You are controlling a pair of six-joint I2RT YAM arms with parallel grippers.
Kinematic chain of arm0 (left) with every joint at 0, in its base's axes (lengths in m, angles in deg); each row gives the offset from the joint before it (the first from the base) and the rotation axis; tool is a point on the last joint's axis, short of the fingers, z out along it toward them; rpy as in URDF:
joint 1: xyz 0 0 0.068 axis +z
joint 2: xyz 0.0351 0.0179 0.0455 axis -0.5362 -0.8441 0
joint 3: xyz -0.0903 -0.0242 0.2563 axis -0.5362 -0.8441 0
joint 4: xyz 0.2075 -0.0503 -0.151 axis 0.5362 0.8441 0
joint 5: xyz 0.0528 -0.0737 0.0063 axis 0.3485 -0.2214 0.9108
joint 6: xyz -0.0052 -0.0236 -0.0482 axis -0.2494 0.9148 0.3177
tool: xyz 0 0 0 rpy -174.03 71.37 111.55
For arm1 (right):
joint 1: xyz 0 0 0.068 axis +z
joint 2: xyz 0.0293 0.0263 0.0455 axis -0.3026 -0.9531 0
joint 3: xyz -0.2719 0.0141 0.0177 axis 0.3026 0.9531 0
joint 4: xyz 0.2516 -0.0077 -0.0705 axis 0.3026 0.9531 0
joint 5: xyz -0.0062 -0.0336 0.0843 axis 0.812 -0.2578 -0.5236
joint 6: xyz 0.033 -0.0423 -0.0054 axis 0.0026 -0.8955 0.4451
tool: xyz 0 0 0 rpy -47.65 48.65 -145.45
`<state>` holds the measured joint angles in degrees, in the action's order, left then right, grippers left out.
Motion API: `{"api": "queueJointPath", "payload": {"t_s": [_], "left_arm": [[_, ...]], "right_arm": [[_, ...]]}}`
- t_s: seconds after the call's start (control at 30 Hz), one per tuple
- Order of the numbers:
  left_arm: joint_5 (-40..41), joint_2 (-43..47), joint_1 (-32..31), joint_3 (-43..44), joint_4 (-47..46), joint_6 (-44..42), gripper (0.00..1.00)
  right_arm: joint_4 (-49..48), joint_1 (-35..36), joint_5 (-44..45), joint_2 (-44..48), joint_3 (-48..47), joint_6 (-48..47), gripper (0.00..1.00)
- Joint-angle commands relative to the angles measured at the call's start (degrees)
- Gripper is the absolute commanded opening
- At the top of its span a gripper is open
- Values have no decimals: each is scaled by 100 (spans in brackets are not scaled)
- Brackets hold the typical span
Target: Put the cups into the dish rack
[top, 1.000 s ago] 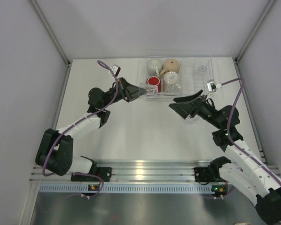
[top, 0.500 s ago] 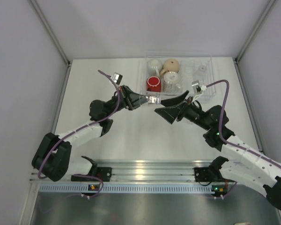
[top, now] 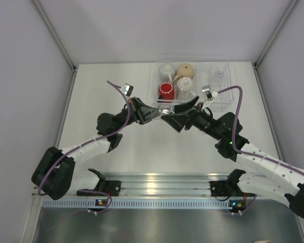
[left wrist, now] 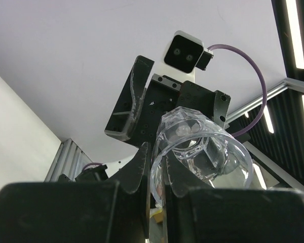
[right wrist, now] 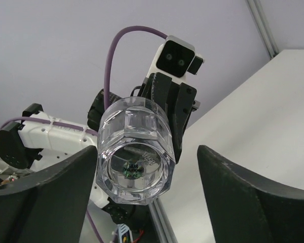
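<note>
Inside grey walls, a white table (top: pixel 116 147) carries the dish rack (top: pixel 227 81) at its far edge, already holding a red mug (top: pixel 165 91), a tan mug (top: pixel 185 70) and a white mug (top: pixel 166 68). Just near of the rack, the left gripper (left wrist: pixel 156 162) pinches the rim of a small clear glass (right wrist: pixel 137 147), holding it out in mid-air. The right gripper (right wrist: pixel 147 149) has its jaws wide on either side of the glass, gripping nothing, apparently a handover since the rack lies on the right arm's side.

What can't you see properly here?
- Right wrist view: the glass hides how the left jaws grip it.
- Top view: clear cups in the rack are too small and see-through to count.
- Both wrist views: the rack lies outside the frame.
</note>
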<state>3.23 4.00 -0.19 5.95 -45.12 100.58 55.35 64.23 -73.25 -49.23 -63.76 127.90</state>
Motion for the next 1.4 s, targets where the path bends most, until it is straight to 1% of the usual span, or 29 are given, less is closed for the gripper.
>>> {"api": "queueJointPath", "payload": {"t_s": [0.0, 0.03, 0.07, 0.13, 0.17, 0.2, 0.23, 0.27, 0.33, 0.4, 0.5, 0.53, 0.6, 0.7, 0.8, 0.83, 0.87, 0.9, 0.93, 0.97, 1.0, 1.07, 1.1, 1.17, 1.2, 1.23, 1.27, 1.3, 1.37], "left_arm": [[111, 270, -34, -28, -784, -155, 0], [103, 279, -34, -28, -784, -155, 0], [103, 271, -34, -54, -784, -155, 0], [103, 262, -34, -63, -784, -155, 0], [103, 262, -34, -72, -784, -155, 0], [103, 253, -34, -81, -784, -155, 1], [120, 253, -42, -98, -784, -138, 9], [146, 253, -43, -116, -775, -129, 31], [182, 244, -34, -160, -784, -129, 50], [182, 227, -34, -151, -775, -164, 64], [147, 192, -34, -116, -775, -173, 73], [155, 174, -34, -116, -784, -199, 98], [182, 156, -25, -116, -775, -199, 98], [182, 112, -25, -186, -775, -252, 98], [164, 68, -7, -222, -609, -462, 98], [129, 86, 1, -196, -390, -707, 98], [112, 190, 1, -152, 247, -883, 98], [146, 287, -7, 5, 845, -1320, 98], [173, 393, -7, 94, 1356, -1611, 98], [234, 637, -16, 173, 2283, -1875, 98], [313, 770, -16, 330, 2701, -2365, 98], [708, 1051, -16, 516, 3641, -2904, 98], [840, 1322, -16, 630, 4333, -3341, 98], [1323, 1596, -16, 823, 5171, -3783, 98], [1524, 1815, -16, 929, 6054, -4238, 98], [1875, 1896, -16, 1208, 6481, -4468, 98], [2061, 1966, -16, 1341, 6842, -4697, 98], [2237, 2045, -16, 1482, 7637, -5099, 98], [2675, 2274, -16, 1746, 8143, -5427, 98]], "right_arm": [[-427, 173, 173, -1, -230, -136, 76], [-453, 190, 208, 17, -212, -136, 72], [-515, 208, 226, 17, -186, -136, 63], [-541, 226, 252, 43, -177, -179, 52], [-542, 234, 270, 52, -177, -197, 42], [-542, 235, 288, 69, -168, -223, 37], [-542, 243, 331, 87, -151, -232, 32], [-550, 235, 349, 131, -151, -232, 25], [-691, 243, 376, 219, -72, -276, 19], [-805, 243, 367, 289, -10, -346, 0], [-639, 235, 560, 386, -71, -460, 0], [-412, 235, 656, 447, -106, -522, 0], [-121, 235, 744, 517, -272, -679, 0], [792, 226, 1034, 684, -615, -1021, 0], [1751, 226, 1447, 887, -940, -1452, 0], [2005, 226, 1813, 948, -1011, -1497, 0], [2303, 226, 2061, 1027, -1125, -1541, 0], [3046, 226, 2315, 1054, -1439, -1559, 0], [3436, 217, 2857, 1011, -1625, -1594, 0], [3788, 226, 3141, 967, -1993, -1682, 0], [4427, 217, 3414, 905, -2170, -1752, 0], [4905, 217, 4021, 694, -2626, -2076, 0], [5221, 191, 4397, 615, -2742, -2208, 0], [5522, 147, 4794, 361, -3075, -2542, 0], [5758, 60, 5110, 264, -3173, -2657, 0], [5821, -20, 5200, 72, -3261, -2754, 0], [5839, -116, 5236, -17, -3349, -2998, 0], [5831, -395, 5245, -97, -3359, -3097, 0], [5900, -826, 4965, -360, -3455, -3159, 0]]}}
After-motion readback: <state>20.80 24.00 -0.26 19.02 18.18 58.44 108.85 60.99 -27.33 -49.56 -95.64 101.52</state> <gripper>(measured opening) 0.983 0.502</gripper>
